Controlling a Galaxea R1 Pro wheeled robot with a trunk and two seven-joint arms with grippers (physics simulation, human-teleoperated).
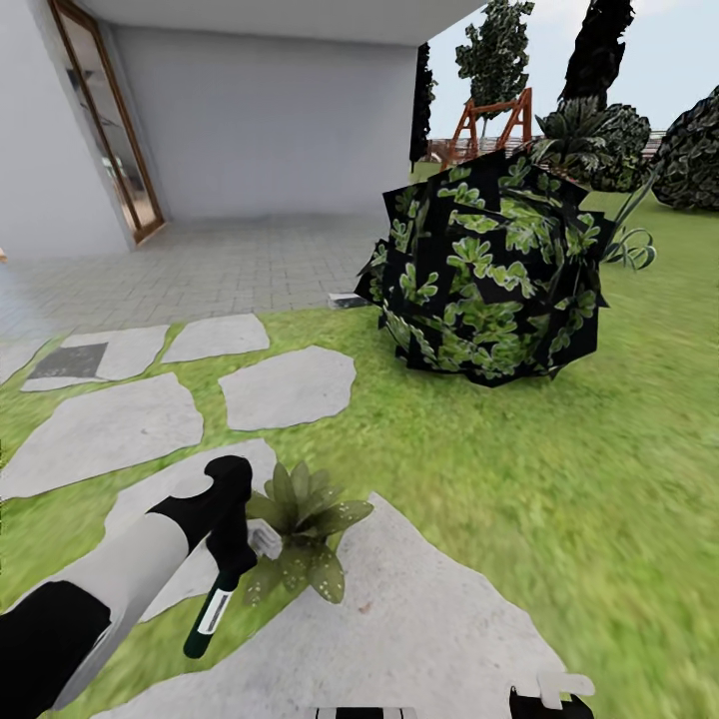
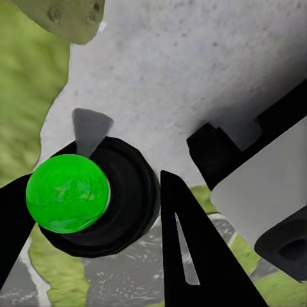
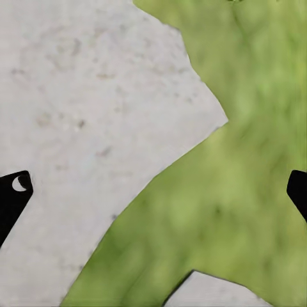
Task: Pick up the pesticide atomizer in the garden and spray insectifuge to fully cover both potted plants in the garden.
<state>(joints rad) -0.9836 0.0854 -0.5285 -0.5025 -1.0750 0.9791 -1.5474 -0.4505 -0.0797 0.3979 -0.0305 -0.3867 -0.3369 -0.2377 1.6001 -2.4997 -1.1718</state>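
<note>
My left gripper [image 1: 228, 559] clamps the pesticide atomizer [image 1: 212, 611], nozzle beside a potted plant [image 1: 303, 529] at a stepping stone's [image 1: 419, 619] edge | right gripper [image 3: 153, 192] spread wide, holding nothing, above lawn [image 1: 559, 469].

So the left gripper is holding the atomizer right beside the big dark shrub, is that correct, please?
Not quite: the left gripper holds the atomizer beside the small potted plant by the stepping stones. The big dark shrub stands farther off across the lawn, as the head view shows.

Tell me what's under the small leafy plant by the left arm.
The plant sits across the edge of a grey stepping stone and the grass. Its leaves cover its base, so any pot is hidden.
</note>
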